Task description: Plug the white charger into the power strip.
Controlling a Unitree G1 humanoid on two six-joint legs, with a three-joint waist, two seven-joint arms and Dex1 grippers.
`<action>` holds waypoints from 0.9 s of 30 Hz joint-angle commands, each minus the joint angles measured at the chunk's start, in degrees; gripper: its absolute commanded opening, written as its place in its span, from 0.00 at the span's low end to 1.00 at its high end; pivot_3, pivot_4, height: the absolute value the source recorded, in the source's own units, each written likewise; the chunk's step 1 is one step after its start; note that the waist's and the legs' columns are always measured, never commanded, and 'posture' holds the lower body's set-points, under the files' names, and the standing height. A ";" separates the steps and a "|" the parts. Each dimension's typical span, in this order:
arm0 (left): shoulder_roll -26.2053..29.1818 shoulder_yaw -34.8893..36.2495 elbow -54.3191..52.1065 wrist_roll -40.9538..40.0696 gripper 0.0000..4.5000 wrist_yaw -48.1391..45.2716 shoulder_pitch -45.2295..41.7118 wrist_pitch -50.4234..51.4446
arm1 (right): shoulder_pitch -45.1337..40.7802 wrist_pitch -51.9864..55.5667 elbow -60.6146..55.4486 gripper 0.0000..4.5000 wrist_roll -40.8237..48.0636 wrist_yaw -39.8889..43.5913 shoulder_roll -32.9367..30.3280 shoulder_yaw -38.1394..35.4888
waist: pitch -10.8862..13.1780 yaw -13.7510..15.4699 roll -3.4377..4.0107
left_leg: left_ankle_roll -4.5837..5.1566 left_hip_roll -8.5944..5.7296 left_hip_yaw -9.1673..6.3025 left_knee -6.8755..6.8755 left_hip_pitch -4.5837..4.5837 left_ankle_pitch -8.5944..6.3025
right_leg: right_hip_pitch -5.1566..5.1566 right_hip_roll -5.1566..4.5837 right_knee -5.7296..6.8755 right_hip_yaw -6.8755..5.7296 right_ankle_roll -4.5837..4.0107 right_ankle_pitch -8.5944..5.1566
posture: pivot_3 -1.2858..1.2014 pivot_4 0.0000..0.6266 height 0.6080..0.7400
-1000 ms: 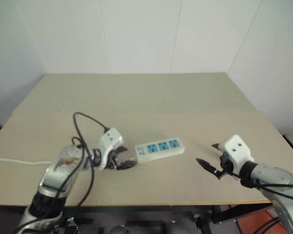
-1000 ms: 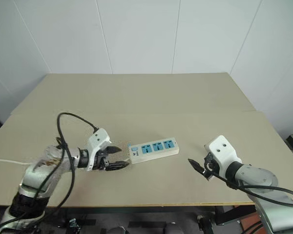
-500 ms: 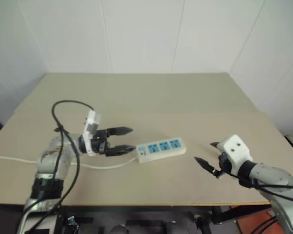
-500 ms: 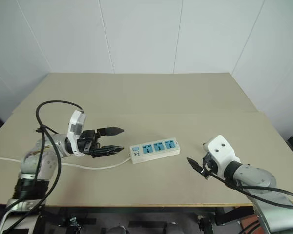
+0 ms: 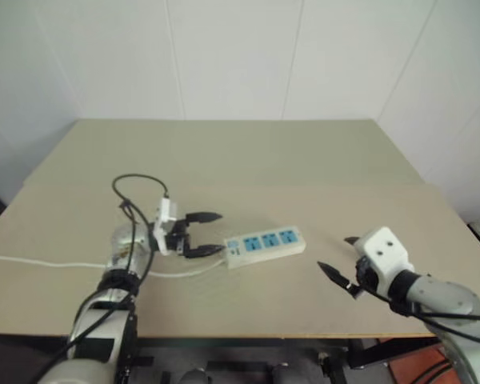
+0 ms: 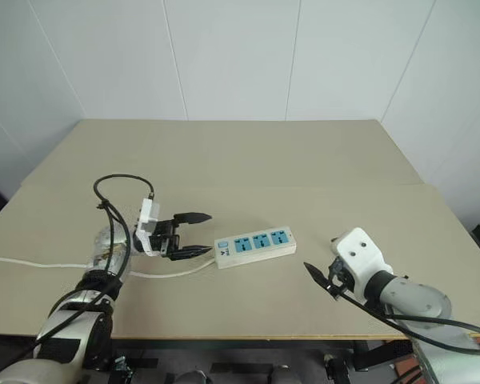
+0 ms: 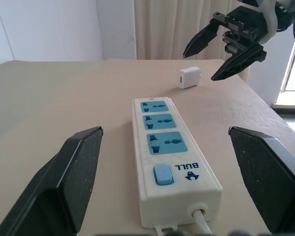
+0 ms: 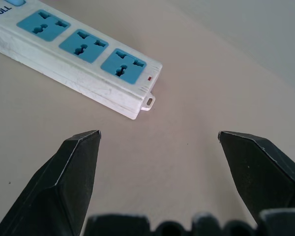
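The power strip [image 5: 262,244] lies flat on the table, a white bar with three blue sockets and its switch end toward my left gripper [image 5: 212,234]. That gripper hovers level just short of the switch end, open and holding nothing. The left wrist view looks along the power strip [image 7: 169,147] to the white charger [image 7: 189,77], which rests on the table past the strip's far end. My right gripper [image 7: 199,66] hangs open just above and beside the charger. In the head views the right gripper [image 6: 320,253] sits to the right of the strip, empty.
The strip's white cord [image 5: 64,264] runs left across the table and off its left edge. The tan table [image 5: 248,160] has a seam across its middle, with white walls behind it. Its front edge [image 5: 248,332] is close to both arms.
My left gripper has lifted off the table by the strip's switch end, swung back left, turned level and come in toward that end again. The right gripper has stayed put.
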 commanded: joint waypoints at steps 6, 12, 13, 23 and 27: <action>-3.77 0.21 3.71 3.43 0.99 5.73 1.90 -6.44 | 0.62 0.32 -3.03 1.00 -1.09 -1.51 0.75 -1.33 | 0.00 -0.32 0.00 | 0.00 0.00 -0.01 0.00 0.10 0.00 | 0.04 0.02 0.08 0.02 0.00 0.00 | 0.52 0.24 1.00; -4.92 -0.02 3.41 4.78 0.99 9.31 3.68 -8.39 | 0.68 -0.03 -2.88 1.00 -1.58 -2.16 1.06 -1.06 | 0.00 -0.21 0.00 | 0.00 0.00 -0.02 -0.01 0.06 0.00 | 0.03 0.02 0.04 0.01 0.00 0.00 | 0.52 0.24 1.00; -5.14 0.01 3.39 4.83 0.99 9.91 3.79 -8.56 | 0.72 -0.06 -2.88 1.00 -1.61 -2.20 1.13 -1.03 | 0.00 -0.18 0.00 | 0.00 0.00 -0.02 -0.01 0.07 0.00 | 0.03 0.02 0.04 0.01 0.00 0.00 | 0.52 0.24 1.00; -5.13 -1.21 2.17 6.56 0.99 11.21 4.99 -7.57 | -0.38 -0.50 -1.65 1.00 -2.45 -2.30 1.57 0.43 | -0.01 -0.21 0.00 | 0.00 0.00 -0.02 -0.01 0.13 0.00 | 0.08 0.02 0.05 0.01 0.00 0.00 | 0.52 0.24 1.00; -4.87 -2.09 2.29 7.67 0.99 12.33 5.11 -7.60 | -0.63 -0.63 -1.30 1.00 -2.97 -2.29 1.89 1.07 | -0.02 -0.19 0.01 | 0.00 0.00 -0.02 -0.01 0.15 0.00 | 0.09 0.02 0.05 0.02 0.01 0.00 | 0.52 0.24 1.00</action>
